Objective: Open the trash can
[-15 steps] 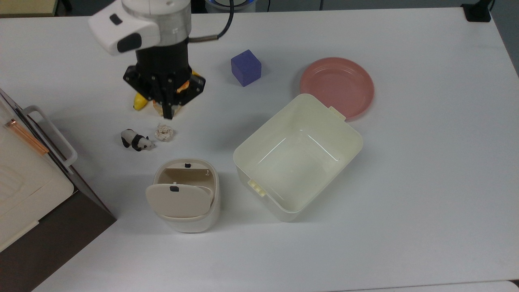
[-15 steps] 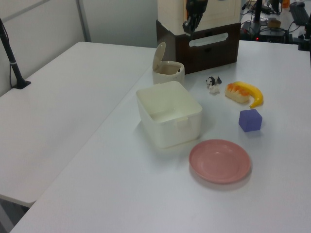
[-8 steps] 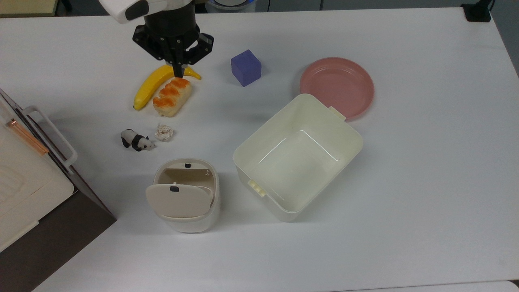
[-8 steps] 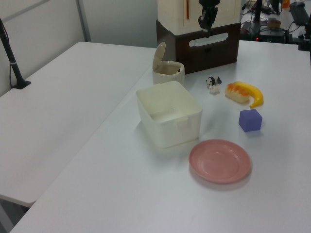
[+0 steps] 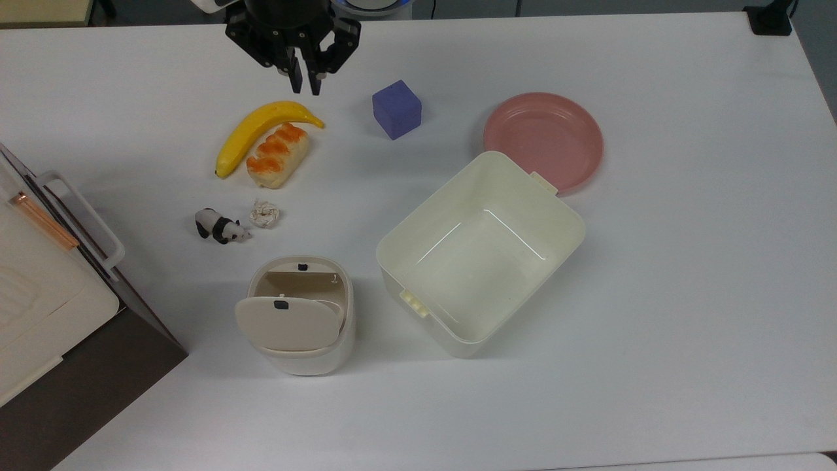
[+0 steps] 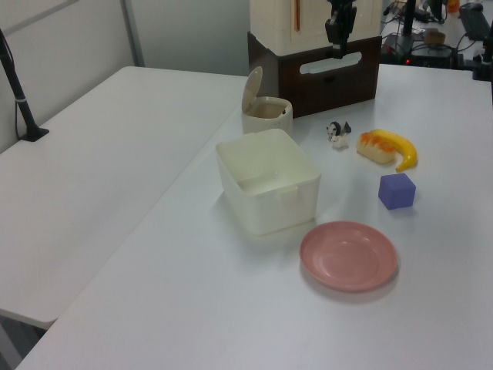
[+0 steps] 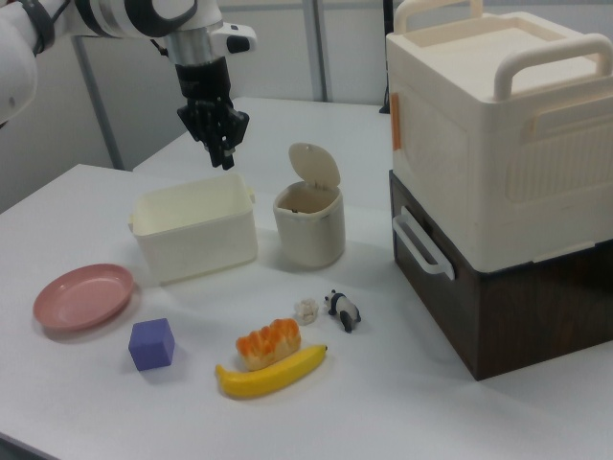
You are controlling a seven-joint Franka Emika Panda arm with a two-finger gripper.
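- Cream-beige plastic marks the trash can (image 5: pixel 298 315), which stands near the front edge of the white table (image 5: pixel 654 327) in the top view, its hinged lid (image 5: pixel 288 322) raised and tipped back; the task appears done, with nothing visibly left to do.
- Its inside, as far as the top view shows, holds nothing; a small black button (image 5: pixel 302 266) sits at the rim.
- Just beside it, to the top view's right, the larger pale-yellow tub (image 5: pixel 480 252) sits lidless and bare inside.
- A brown-and-cream storage unit (image 7: pixel 498 182) stands at the top view's left edge.
- Beyond the can lie a toy panda (image 5: pixel 219 226) and a crumpled scrap (image 5: pixel 265 213), neither in any container.
- Further back, a banana (image 5: pixel 261 131) touches a bread roll (image 5: pixel 278 154); a purple cube (image 5: pixel 396 108) and an empty pink plate (image 5: pixel 543 140) lie to the top view's right.
- Farthest back, the end effector (image 5: pixel 306 82) hangs well apart from the can, its fingers slightly parted and gripping nothing.
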